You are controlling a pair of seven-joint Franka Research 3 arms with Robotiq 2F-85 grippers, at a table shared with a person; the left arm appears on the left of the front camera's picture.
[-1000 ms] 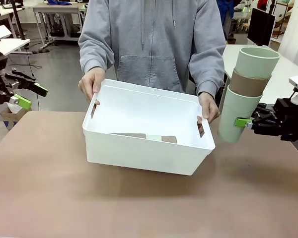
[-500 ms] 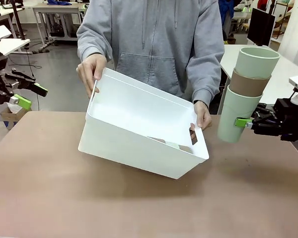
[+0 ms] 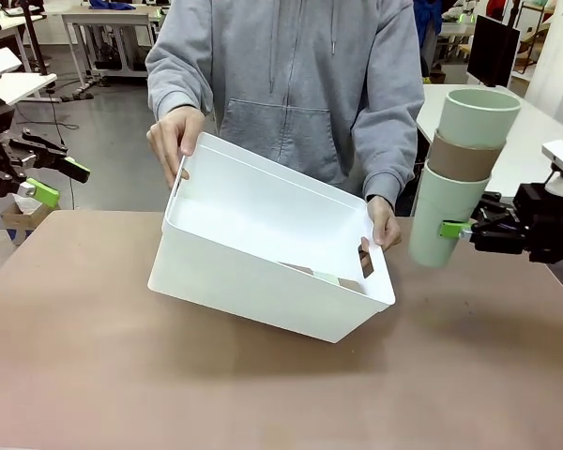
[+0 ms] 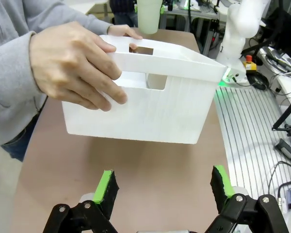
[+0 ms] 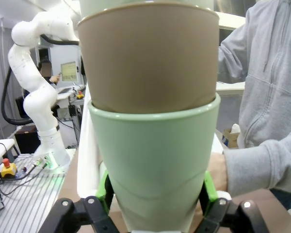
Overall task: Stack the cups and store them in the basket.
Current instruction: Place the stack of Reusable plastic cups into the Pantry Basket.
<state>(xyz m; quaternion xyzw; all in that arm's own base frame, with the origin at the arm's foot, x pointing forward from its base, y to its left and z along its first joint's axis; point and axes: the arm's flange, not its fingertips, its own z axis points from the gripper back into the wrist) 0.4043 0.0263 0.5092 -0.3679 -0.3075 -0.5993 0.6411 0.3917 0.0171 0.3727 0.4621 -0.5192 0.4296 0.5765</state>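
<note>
Tilted now where it sat level a second ago, the basket (image 3: 263, 272) has its left end raised by the person's hand (image 3: 175, 139) while its right end stays low near the table (image 3: 94, 375), the other hand (image 3: 383, 223) gripping the handle slot there; over the last half second it has barely shifted. Meanwhile the stack of cups (image 3: 455, 173) has edged slightly toward the basket. My reading is that the person tips the opening toward the right side so the stack can be slid or lowered in on a slant, rather than lifted over the high rim. Inside the basket, brown and mint shapes lie against the low wall, probably other cups lying down, though too little shows to be sure. The stack is three cups nested, mint at the bottom, brown in the middle, mint on top, held off the table just right of the basket and leaning a little. The right gripper (image 3: 462, 231) reaches in sideways, roughly level, and is clamped on the lowest mint cup (image 5: 154, 165), its green pads (image 5: 105, 191) pressing either side of the lower body in the right wrist view. The left gripper (image 4: 163, 184) hangs well back at the left edge of the front view, jaws spread wide with nothing between them, pointed at the basket's raised end and the hand on it.
</note>
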